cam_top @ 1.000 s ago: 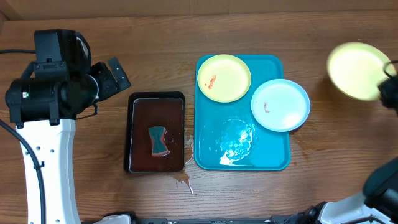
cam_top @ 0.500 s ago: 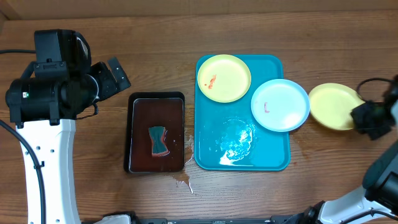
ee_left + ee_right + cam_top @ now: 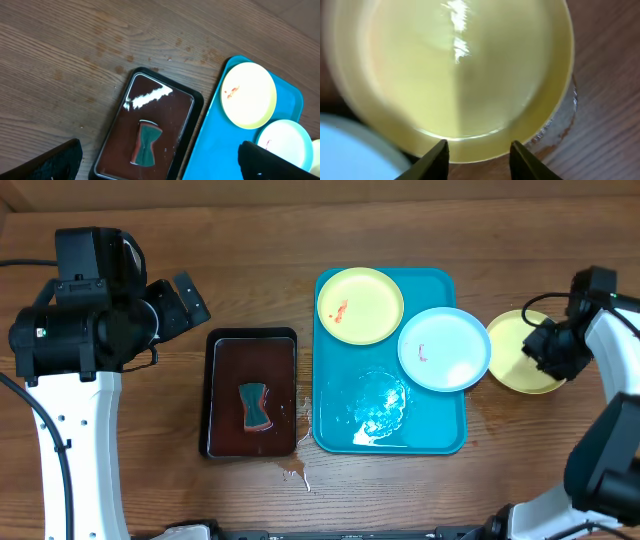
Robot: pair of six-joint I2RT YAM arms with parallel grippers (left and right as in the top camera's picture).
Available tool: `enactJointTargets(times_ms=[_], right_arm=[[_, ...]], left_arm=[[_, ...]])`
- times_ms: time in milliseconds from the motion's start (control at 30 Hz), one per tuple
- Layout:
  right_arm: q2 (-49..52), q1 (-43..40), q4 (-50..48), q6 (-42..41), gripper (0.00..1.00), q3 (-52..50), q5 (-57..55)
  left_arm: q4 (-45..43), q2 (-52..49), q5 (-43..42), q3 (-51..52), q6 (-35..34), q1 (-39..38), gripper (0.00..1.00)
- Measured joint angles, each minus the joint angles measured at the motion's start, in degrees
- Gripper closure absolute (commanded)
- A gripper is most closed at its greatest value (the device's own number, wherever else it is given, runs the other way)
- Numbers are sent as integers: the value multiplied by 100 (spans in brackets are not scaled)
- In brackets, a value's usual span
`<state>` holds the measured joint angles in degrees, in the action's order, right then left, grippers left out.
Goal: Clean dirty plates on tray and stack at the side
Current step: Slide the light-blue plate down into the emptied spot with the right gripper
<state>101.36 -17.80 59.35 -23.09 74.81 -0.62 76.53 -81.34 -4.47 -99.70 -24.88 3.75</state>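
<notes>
The turquoise tray (image 3: pixel 340 420) holds a pale yellow-green plate (image 3: pixel 360 305) with a red smear at its back left. A pale blue-white plate (image 3: pixel 444 348) with a small red smear overhangs the tray's right rim. A second yellow-green plate (image 3: pixel 510 355) lies on the table right of the tray, touching the blue-white one. My right gripper (image 3: pixel 537 348) hovers over it, open; in the right wrist view its fingers (image 3: pixel 479 147) straddle the plate's (image 3: pixel 455 70) near rim. My left gripper (image 3: pixel 185 300) is open and empty, high at the far left (image 3: pixel 159 150).
A black tray of dark liquid (image 3: pixel 222 345) with a teal sponge (image 3: pixel 255 406) sits left of the turquoise tray. A wet patch (image 3: pixel 380 410) lies in the turquoise tray's front. Brown spill marks (image 3: pixel 292 470) stain the wood near the black tray's front.
My right gripper carried the yellow-green plate down and left from the far right and it now lies on the table beside the tray. The blue-white plate shifted slightly left. The left arm stayed still.
</notes>
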Motion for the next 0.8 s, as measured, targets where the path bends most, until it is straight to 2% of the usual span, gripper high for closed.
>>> enactJointTargets(times_ms=[133, 300, 500, 533, 600, 667, 700, 800], right_arm=[[-299, 210, -140, 688, 46, 94, 374], [-293, 586, -632, 1329, 46, -9, 595], [-162, 883, -1392, 1604, 47, -564, 664], [-136, 907, -1453, 1615, 49, -640, 664], [-39, 975, -1587, 1655, 59, -828, 662], [50, 1019, -1698, 1722, 91, -977, 667], [81, 1034, -1705, 1700, 96, -1034, 658], [109, 1038, -1532, 1668, 96, -1060, 675]], left_arm=[[0, 0, 0, 0, 0, 0, 0], [0, 0, 0, 0, 0, 0, 0], [0, 0, 0, 0, 0, 0, 0], [0, 0, 0, 0, 0, 0, 0], [0, 0, 0, 0, 0, 0, 0], [0, 0, 0, 0, 0, 0, 0], [0, 0, 0, 0, 0, 0, 0], [0, 0, 0, 0, 0, 0, 0]])
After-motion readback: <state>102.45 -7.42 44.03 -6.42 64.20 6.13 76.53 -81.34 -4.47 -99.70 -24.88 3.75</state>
